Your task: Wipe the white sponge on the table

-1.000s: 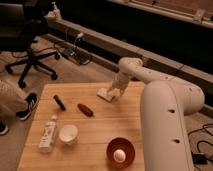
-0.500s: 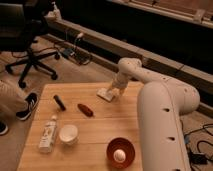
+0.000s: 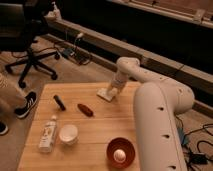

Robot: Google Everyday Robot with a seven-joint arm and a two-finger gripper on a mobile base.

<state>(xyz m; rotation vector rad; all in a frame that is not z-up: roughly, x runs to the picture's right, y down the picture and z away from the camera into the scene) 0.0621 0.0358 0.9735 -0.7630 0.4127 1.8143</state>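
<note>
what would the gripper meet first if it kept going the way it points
Probably the white sponge, right below the gripper near the table's far edge; the gap is unclear.

The table is loaded — white sponge upper centre by the gripper, bottle and cup lower left, red bowl lower centre.

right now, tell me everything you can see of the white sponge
The white sponge is a small, flat, off-white rectangular block with a plain surface. It lies flat on the wooden table, close to the far edge. The gripper is down at the sponge's right end and seems to be on it, though contact is hard to confirm. Nothing else touches it. The dark reddish oblong item lies apart from it, nearer the camera.
</note>
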